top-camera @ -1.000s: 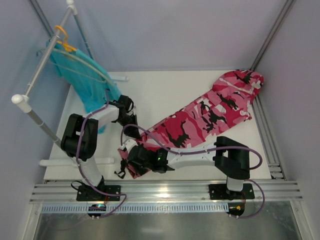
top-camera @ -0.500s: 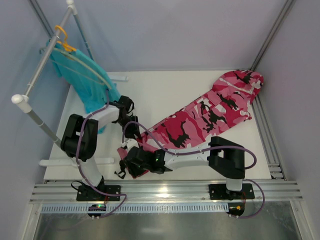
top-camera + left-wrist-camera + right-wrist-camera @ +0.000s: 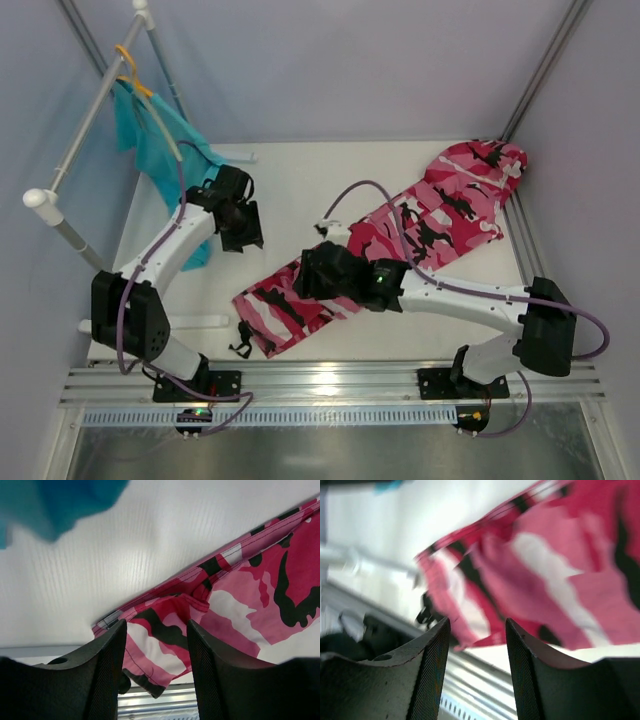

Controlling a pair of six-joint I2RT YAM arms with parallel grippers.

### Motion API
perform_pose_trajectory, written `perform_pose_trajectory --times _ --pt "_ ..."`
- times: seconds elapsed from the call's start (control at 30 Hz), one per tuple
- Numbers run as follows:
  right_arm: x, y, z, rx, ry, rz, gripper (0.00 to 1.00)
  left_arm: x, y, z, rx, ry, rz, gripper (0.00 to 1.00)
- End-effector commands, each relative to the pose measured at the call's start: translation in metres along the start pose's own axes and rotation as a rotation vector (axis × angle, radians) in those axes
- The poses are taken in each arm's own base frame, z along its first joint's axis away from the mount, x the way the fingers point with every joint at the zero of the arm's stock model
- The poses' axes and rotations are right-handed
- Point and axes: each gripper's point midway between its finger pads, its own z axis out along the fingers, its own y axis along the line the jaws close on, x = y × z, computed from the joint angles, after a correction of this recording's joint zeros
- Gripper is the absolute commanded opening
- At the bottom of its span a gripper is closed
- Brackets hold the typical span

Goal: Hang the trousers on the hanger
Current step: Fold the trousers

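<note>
Here, the pink camouflage trousers [image 3: 420, 225] lie flat, slanting across the table [image 3: 300, 180]. The left gripper [image 3: 155, 630] hovers just beside them, the right gripper [image 3: 476, 630] above them, both with fingers spread and empty. Letting go seems the step just done; both grippers have risen off the cloth.

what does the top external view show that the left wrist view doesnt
Only the top view: both arms, the full length of the trousers lying diagonally on the table, and the white rack carrying the teal garment. Only the left wrist view: the left gripper close up, its fingers open with nothing between them, framing the trousers' near end. Both: the trousers, the teal garment and the table.
</note>
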Motion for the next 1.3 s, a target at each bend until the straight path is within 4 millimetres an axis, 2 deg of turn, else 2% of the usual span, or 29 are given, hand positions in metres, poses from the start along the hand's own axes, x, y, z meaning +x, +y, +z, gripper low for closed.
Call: perform_pose_trajectory --times 0.0,0.03,0.07,0.1,0.13,0.17,0.2,0.23,0.27,0.33,0.37,0.4,0.43,0.47,0.5,0.57,0.6,0.63,0.73,0.93,1.17,1.27 --pt "-0.031 -0.072 -0.013 0.333 -0.056 0.241 0.52 0.009 0.011 -0.021 -0.039 -0.035 0.014 0.52" --pt "-0.044 -0.096 -0.011 0.42 -0.069 0.278 0.52 0.012 0.011 -0.024 -0.033 -0.037 0.015 0.52" --pt "-0.045 -0.114 -0.016 0.502 -0.052 0.274 0.52 0.014 0.01 -0.031 -0.015 -0.052 0.016 0.52" --pt "-0.062 -0.114 -0.019 0.518 -0.082 0.29 0.52 0.018 0.006 -0.033 0.003 -0.054 0.026 0.52" --pt "-0.072 -0.132 -0.014 0.575 -0.088 0.319 0.52 0.022 0.0 -0.036 0.037 -0.049 0.03 0.52" --pt "-0.076 -0.14 -0.015 0.605 -0.086 0.332 0.51 0.028 -0.007 -0.04 0.088 -0.046 0.036 0.51" --pt "-0.089 -0.141 -0.014 0.605 -0.105 0.356 0.51 0.035 -0.013 -0.042 0.108 -0.037 0.051 0.51" --pt "-0.1 -0.153 -0.011 0.629 -0.116 0.381 0.51 0.039 -0.014 -0.044 0.11 -0.039 0.058 0.51" --pt "-0.102 -0.162 -0.003 0.66 -0.106 0.389 0.51 0.048 -0.013 -0.042 0.106 -0.021 0.058 0.5" --pt "-0.12 -0.164 0.005 0.671 -0.117 0.42 0.51 0.059 -0.017 -0.045 0.136 -0.014 0.069 0.49" --pt "-0.11 -0.184 0.014 0.76 -0.061 0.442 0.51 0.065 -0.02 -0.045 0.153 -0.004 0.072 0.47" --pt "-0.129 -0.177 0.016 0.754 -0.079 0.469 0.51 0.074 -0.018 -0.043 0.15 0.008 0.07 0.45" --pt "-0.131 -0.179 0.018 0.784 -0.059 0.479 0.5 0.077 -0.019 -0.045 0.16 -0.001 0.065 0.41" --pt "-0.123 -0.188 0.016 0.854 0.007 0.466 0.49 0.083 -0.021 -0.046 0.182 0.007 0.065 0.39" --pt "-0.134 -0.19 0.03 0.869 0.018 0.473 0.47 0.086 -0.027 -0.045 0.213 0.006 0.065 0.38" --pt "-0.134 -0.198 0.038 0.91 0.073 0.458 0.45 0.1 -0.027 -0.04 0.246 0.027 0.039 0.34" --pt "-0.146 -0.199 0.041 0.9 0.056 0.461 0.45 0.107 -0.031 -0.039 0.268 0.04 0.037 0.33" --pt "-0.142 -0.207 0.054 0.92 0.075 0.457 0.45 0.113 -0.029 -0.033 0.269 0.043 0.024 0.31" --pt "-0.15 -0.226 0.068 0.939 0.044 0.482 0.45 0.124 -0.023 -0.022 0.259 0.056 0.005 0.27" --pt "-0.157 -0.262 0.082 0.977 0.013 0.529 0.46 0.141 -0.019 0.002 0.264 0.088 -0.047 0.19" --pt "-0.164 -0.287 0.086 1.017 -0.025 0.542 0.47 0.157 -0.008 0.036 0.202 0.138 -0.084 0.17" --pt "-0.165 -0.299 0.09 1.029 -0.029 0.544 0.46 0.161 -0.003 0.044 0.173 0.148 -0.09 0.17"
